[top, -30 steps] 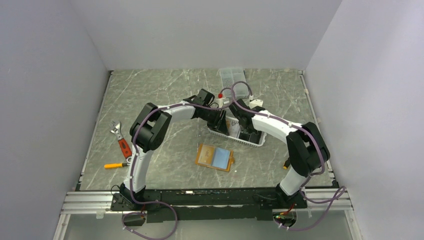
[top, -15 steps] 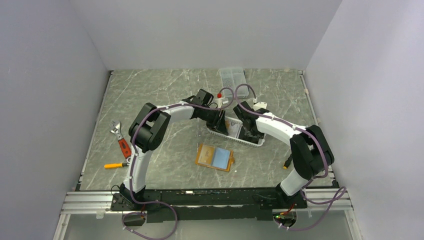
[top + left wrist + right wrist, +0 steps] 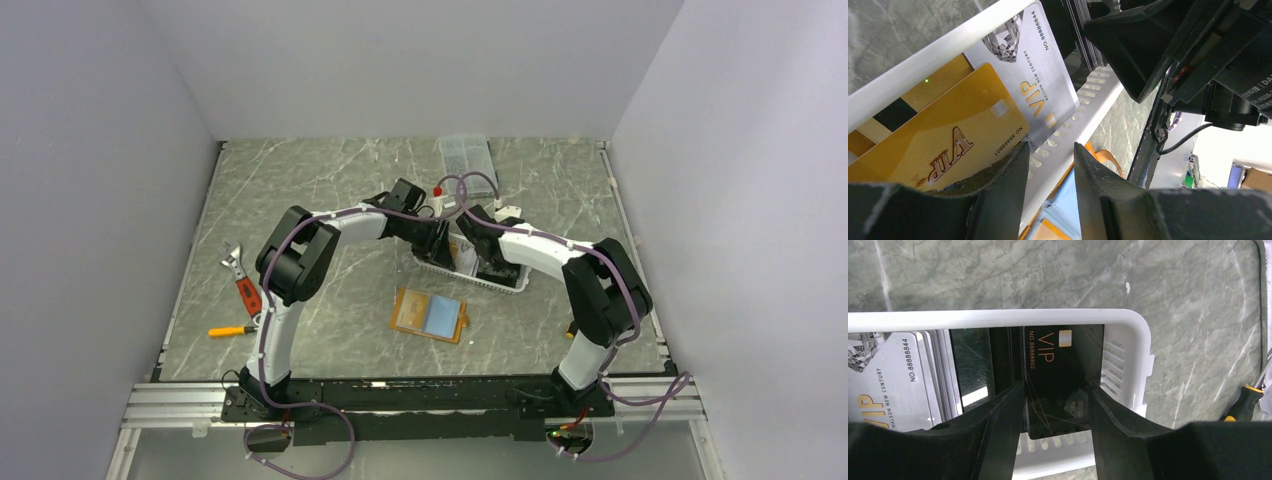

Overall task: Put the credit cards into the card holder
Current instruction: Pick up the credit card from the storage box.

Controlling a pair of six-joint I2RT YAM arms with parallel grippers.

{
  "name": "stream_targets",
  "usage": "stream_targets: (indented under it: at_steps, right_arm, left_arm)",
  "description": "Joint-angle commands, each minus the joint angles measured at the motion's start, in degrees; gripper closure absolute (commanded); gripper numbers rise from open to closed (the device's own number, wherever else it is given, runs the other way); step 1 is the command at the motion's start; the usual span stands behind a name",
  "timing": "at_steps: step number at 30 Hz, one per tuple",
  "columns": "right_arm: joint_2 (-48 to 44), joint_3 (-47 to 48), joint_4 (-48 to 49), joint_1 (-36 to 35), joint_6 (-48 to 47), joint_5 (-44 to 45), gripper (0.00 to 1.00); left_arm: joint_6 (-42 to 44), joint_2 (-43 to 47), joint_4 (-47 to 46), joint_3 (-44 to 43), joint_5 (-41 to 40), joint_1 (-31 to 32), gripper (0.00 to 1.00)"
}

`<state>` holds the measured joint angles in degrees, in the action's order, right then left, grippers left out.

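On the marble tabletop (image 3: 300, 200), the black credit card (image 3: 1063, 370) is left in the white basket (image 3: 1048, 315), behind the open card holder (image 3: 430, 314). The right gripper (image 3: 1055, 386), shut a second ago, is now spread astride it, so a regrasp seems needed. The left gripper (image 3: 1050, 150) is not clamped.

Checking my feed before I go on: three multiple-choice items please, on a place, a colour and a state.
1. Where is the card holder? A) on the table, on the near side of the white basket B) inside that basket C) at the far edge
2. Colour of the card between the fingers of the right gripper? A) gold B) silver C) black
3. The card holder is: A) snapped shut B) open, blue inside up C) standing on edge
A, seen nearer than the basket from above; C, black VIP face shows; B, blue lining faces up.
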<state>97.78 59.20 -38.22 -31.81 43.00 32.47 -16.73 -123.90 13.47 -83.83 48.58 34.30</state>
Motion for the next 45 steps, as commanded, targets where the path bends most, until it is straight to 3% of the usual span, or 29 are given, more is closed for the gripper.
stream_targets:
  at_steps: [1,4,14,38,45]
  right_arm:
    - [1.0,0.3,0.2,-0.2,-0.2,1.2,0.52]
    - [1.7,0.2,-1.3,-0.2,0.3,2.8,0.61]
    - [-2.6,-0.8,-4.2,0.8,-0.3,5.6,0.76]
    - [-9.5,-4.0,-7.0,2.7,-0.5,5.6,0.82]
    - [-8.7,-4.3,-5.7,3.6,-1.1,5.0,0.88]
  left_arm:
    - [1.0,2.3,0.3,0.9,-0.4,-0.4,0.56]
    - [1.0,2.6,0.2,1.1,-0.5,-0.4,0.56]
    - [1.3,3.3,-0.2,2.8,-0.9,-1.1,0.56]
    - [0.6,3.6,-1.0,2.9,-0.7,-1.4,0.57]
    - [0.6,3.9,-0.9,2.8,-0.5,-1.4,0.57]
